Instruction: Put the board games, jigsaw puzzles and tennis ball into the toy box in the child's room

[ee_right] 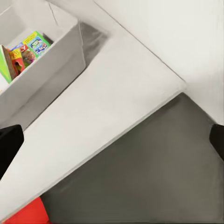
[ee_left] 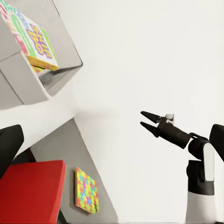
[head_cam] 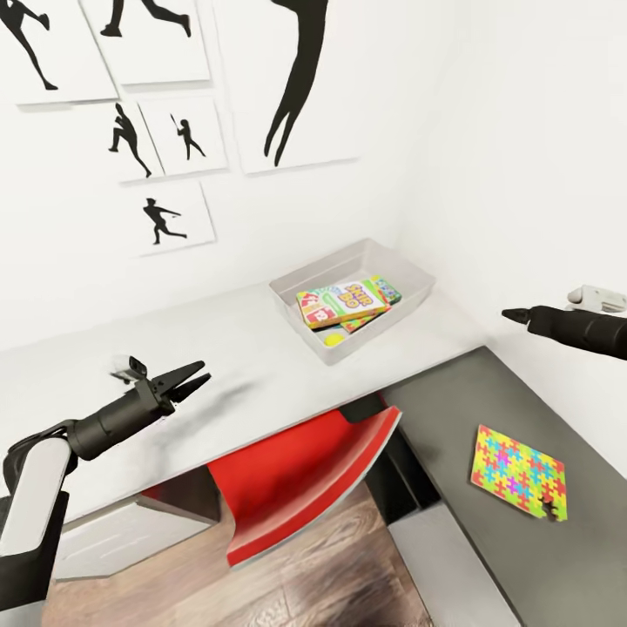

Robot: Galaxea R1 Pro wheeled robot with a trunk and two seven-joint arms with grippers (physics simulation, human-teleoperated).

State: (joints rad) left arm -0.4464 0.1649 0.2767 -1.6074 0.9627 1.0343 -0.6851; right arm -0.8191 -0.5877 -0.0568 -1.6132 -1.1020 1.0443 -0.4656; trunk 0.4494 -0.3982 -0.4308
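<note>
The light grey toy box point(head_cam: 416, 280) stands on the white table point(head_cam: 174, 366) near the corner. In it lies the Skip-Bo board game point(head_cam: 344, 302) on top of other colourful boxes, with a small yellow-green tennis ball point(head_cam: 332, 337) at its near end. One jigsaw puzzle point(head_cam: 518, 470) with a bright piece pattern lies flat on the lower dark grey cabinet point(head_cam: 470, 392). My left gripper point(head_cam: 203, 374) hovers open and empty over the table, left of the box. My right gripper point(head_cam: 508, 314) hangs open and empty right of the box, above the cabinet. The bed is out of view.
A red chair point(head_cam: 305, 470) is tucked under the table, beside a white drawer unit point(head_cam: 122, 531). Walls close in behind and to the right. Silhouette pictures point(head_cam: 174, 213) hang above the table. Wooden floor point(head_cam: 287, 583) shows in front.
</note>
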